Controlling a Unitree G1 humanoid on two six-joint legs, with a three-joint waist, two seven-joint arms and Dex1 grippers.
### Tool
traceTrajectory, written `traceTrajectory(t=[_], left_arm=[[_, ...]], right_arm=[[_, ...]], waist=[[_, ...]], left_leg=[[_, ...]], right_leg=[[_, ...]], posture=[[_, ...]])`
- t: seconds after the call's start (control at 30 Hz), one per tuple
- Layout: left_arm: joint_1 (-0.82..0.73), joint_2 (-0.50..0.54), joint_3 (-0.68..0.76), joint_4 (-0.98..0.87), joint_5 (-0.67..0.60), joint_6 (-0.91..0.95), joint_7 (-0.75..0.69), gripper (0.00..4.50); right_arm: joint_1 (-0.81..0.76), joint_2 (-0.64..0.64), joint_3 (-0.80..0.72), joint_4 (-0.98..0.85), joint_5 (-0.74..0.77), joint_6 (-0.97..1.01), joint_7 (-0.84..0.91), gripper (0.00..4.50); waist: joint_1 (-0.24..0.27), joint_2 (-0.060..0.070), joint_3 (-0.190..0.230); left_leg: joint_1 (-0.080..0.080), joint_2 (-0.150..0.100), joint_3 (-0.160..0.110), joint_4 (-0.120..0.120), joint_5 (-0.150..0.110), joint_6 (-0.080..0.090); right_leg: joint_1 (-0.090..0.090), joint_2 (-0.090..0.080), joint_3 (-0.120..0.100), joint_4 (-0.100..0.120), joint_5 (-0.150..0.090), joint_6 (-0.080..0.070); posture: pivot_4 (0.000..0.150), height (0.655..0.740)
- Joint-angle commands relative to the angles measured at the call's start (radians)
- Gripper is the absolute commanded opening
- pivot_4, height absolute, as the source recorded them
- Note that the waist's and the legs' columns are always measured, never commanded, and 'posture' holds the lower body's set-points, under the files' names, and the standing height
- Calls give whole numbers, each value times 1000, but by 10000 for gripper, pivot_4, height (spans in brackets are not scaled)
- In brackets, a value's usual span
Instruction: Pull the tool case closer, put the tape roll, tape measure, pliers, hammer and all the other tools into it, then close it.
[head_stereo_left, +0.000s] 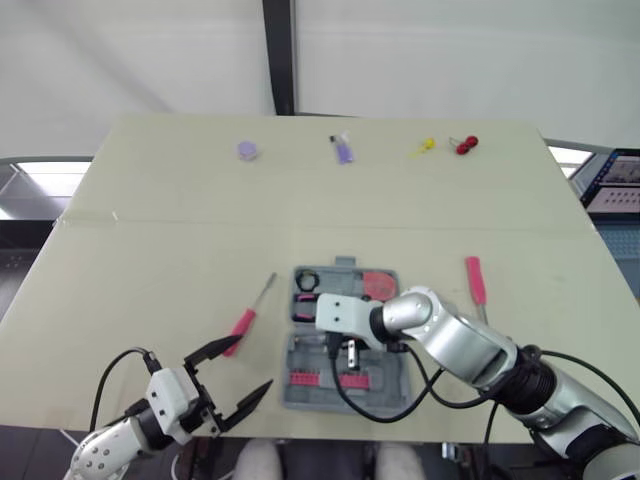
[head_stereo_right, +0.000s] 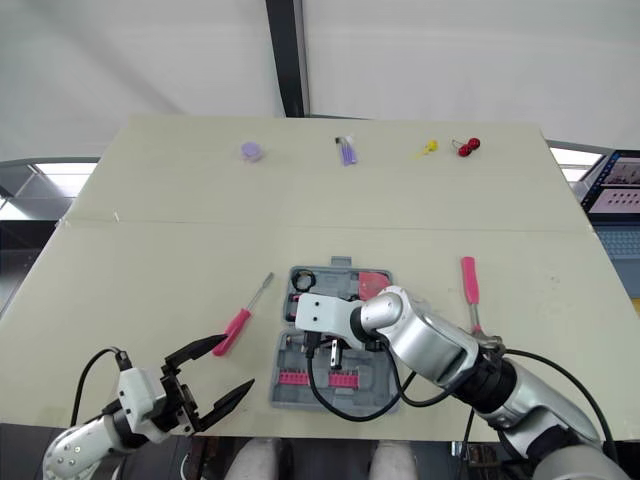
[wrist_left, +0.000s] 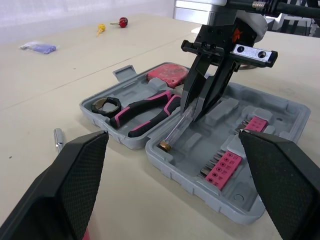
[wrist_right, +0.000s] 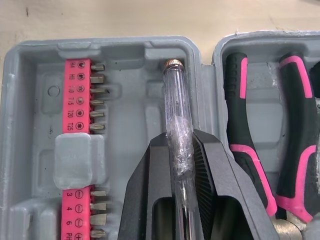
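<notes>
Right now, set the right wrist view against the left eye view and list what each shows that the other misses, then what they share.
Right wrist view: a clear, brass-capped screwdriver clamped in the right jaws, and size marks on the pink bit strips. Left eye view: the left jaws standing open, a pink screwdriver left of the tool case, another pink-handled tool to its right. Both: the open grey case and those bit strips.

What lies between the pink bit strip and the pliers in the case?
A clear-handled screwdriver, held in the right gripper, lies between the bit strip and the pliers, as the right wrist view shows.
</notes>
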Motion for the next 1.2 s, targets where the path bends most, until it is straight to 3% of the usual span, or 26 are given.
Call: traceTrajectory(t=[0.03,1.2], left_arm=[[2,4,-7,-13,4,-9,8,45000],[-8,3,-30,1,26,-14,38,45000]], right_arm=[[-17,4,15,-44,-9,18,15,336],[-104,31,77,-57,-15,119,3,336]], waist=[[0,0,0],[-1,0,0]], left_leg=[[0,0,0,0,0,0],[0,0,0,0,0,0]], right_leg=[[0,0,0,0,0,0],[0,0,0,0,0,0]], posture=[[1500,7400],[1500,7400]])
